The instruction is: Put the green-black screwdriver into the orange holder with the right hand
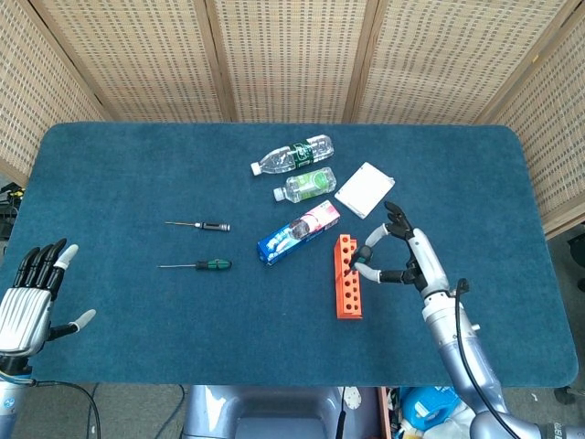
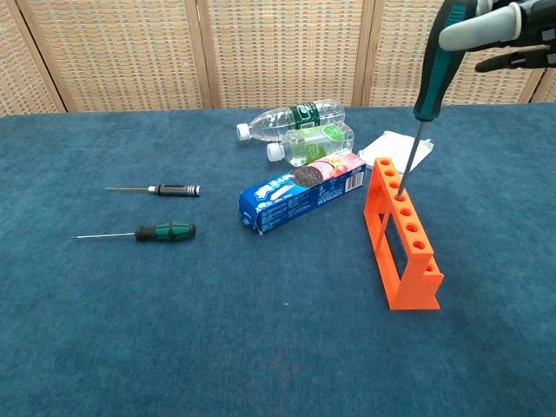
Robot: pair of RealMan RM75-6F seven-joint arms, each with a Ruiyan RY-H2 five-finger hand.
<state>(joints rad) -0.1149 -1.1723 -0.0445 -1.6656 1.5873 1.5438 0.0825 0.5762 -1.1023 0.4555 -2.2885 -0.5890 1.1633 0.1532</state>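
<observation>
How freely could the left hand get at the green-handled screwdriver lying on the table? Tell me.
Probably freely: the left hand is open, and only bare table lies between it and the screwdriver.

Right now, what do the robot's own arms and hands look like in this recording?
Both hands are humanlike, in silver-grey metal with black segments and pale fingertip pads. The left hand has dark fingers on a ribbed silver palm. The right hand sits on a smooth silver-grey forearm with a thin black cable alongside.
</observation>
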